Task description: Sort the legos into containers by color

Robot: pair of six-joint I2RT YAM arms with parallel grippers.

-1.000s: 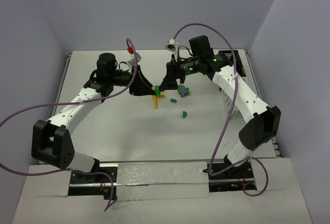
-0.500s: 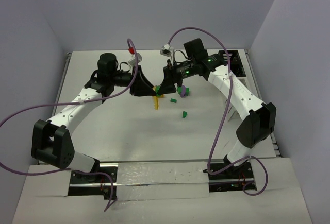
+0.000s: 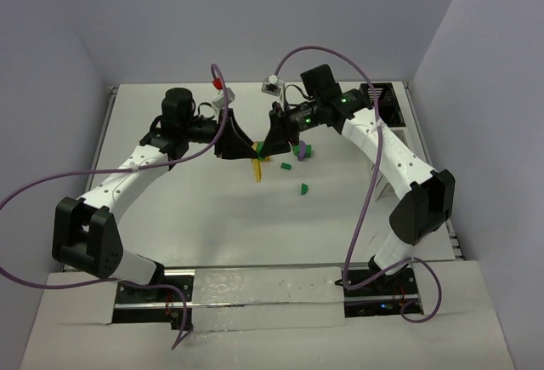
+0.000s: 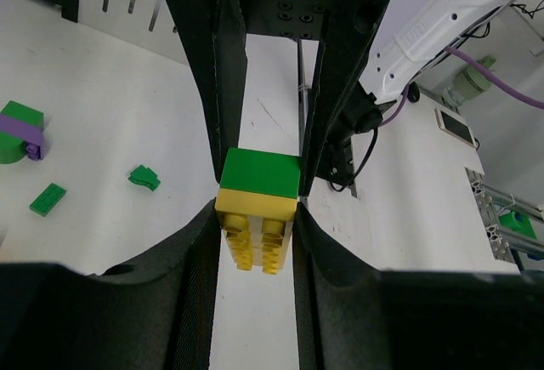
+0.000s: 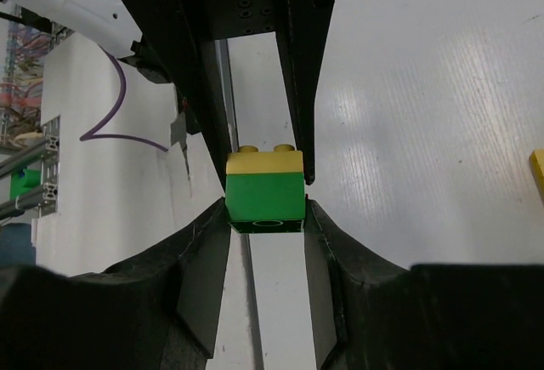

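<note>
the left gripper (image 4: 257,217) was clamped hard on the yellow lego (image 4: 255,236), with both pads against its sides. a green lego (image 4: 260,173) was joined to the far end of that piece. the right gripper (image 5: 265,217) had its jaws drawn in on the green lego from the opposite side, and both pads appeared to touch it. the joined pair sat between the two grippers over the middle of the table (image 3: 187,217). in the top view the black fingers hid nearly all of it, and contact with the table could not be judged. just right of the grippers lay a green-and-purple piece (image 3: 299,149) and a small green piece (image 3: 286,165). another green piece (image 3: 303,188) lay nearer, and a yellow bar (image 3: 257,171) lay just near of the fingertips. the containers (image 3: 380,98) stood at the far right, largely covered by the right arm, so their compartments could not be counted. a further yellow piece (image 5: 537,170) was cut off by the right wrist view's right edge.
</note>
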